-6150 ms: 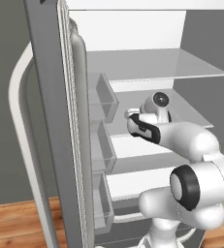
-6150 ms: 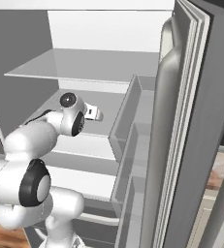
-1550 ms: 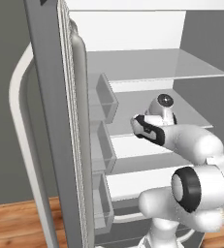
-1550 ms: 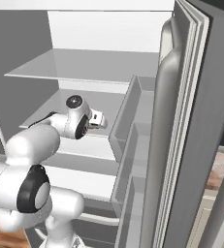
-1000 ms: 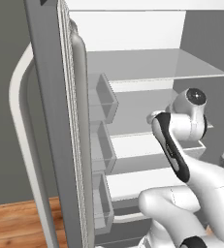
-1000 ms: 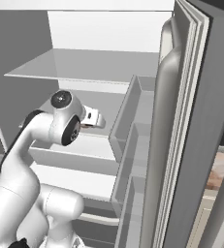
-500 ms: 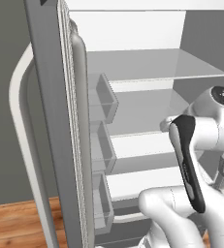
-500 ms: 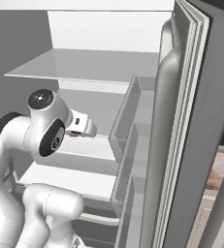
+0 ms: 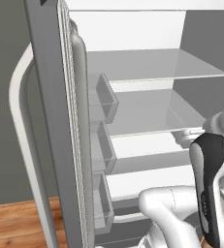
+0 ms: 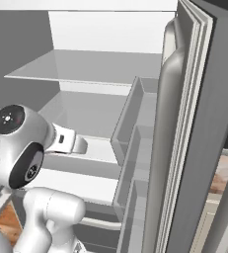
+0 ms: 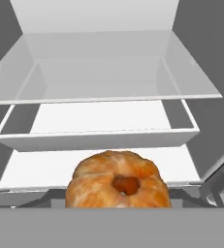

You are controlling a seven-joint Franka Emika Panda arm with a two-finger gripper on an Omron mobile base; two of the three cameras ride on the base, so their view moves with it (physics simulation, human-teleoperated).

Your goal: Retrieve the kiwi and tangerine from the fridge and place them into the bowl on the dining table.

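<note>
Tangerine [image 11: 117, 180] sits right at tool, low centre of hand view, hiding finger tips; looks clamped on fruit. Fridge [image 9: 133, 106] shelves lie beyond, well apart. Arm outside cavity. Door bins [image 10: 135, 143] flank right, open door left; room behind free for swing toward desk.

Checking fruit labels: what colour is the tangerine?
Mottled orange with pale patches and a darker brown-orange dimple; the tangerine shows best in the hand view.
</note>
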